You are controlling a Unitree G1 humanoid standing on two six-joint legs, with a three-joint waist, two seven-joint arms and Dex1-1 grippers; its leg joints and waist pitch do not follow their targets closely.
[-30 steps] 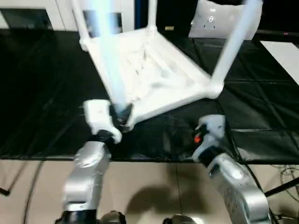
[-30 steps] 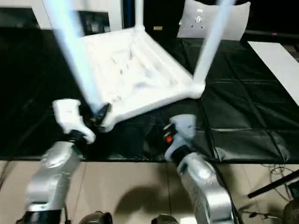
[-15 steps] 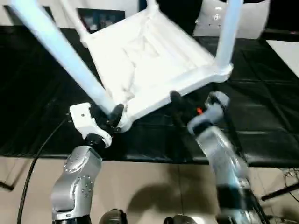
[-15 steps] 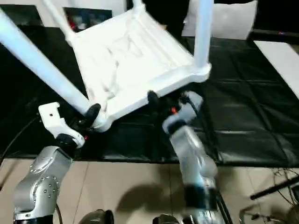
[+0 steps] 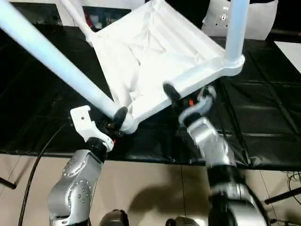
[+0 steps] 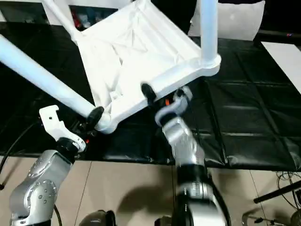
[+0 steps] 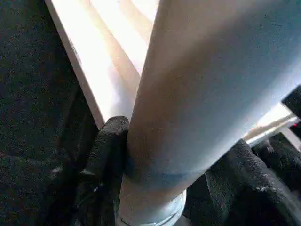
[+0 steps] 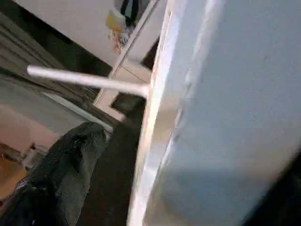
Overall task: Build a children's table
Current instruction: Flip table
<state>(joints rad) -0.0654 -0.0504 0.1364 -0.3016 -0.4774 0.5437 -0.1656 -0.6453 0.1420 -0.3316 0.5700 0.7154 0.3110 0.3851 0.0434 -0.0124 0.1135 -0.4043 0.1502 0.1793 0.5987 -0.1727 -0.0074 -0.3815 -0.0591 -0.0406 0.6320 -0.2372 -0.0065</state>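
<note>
The children's table (image 5: 155, 52) lies upside down and tilted on the black mats, with white legs standing out of its corner sockets. My left gripper (image 5: 117, 120) is shut on the near-left leg (image 5: 56, 61) just above its socket; in the left wrist view the black fingers (image 7: 106, 155) clasp the thick tube (image 7: 211, 84). My right gripper (image 5: 188, 94) is open, one finger on each side of the top's raised front rim (image 5: 197, 77). In the right wrist view one finger (image 8: 66, 165) stands beside that rim (image 8: 225, 117). Another leg (image 5: 235, 28) rises at the near-right corner.
Black mats (image 5: 263, 117) cover the work surface, whose front edge runs just before my forearms above beige floor. A white pillow-like pad (image 5: 261, 21) lies at the back right. A white cabinet with dark glass (image 5: 37, 12) stands at the back left.
The table has tipped, its near-right corner rising and the held leg swinging out to the left. My right gripper rose from the mat to straddle the front rim.
</note>
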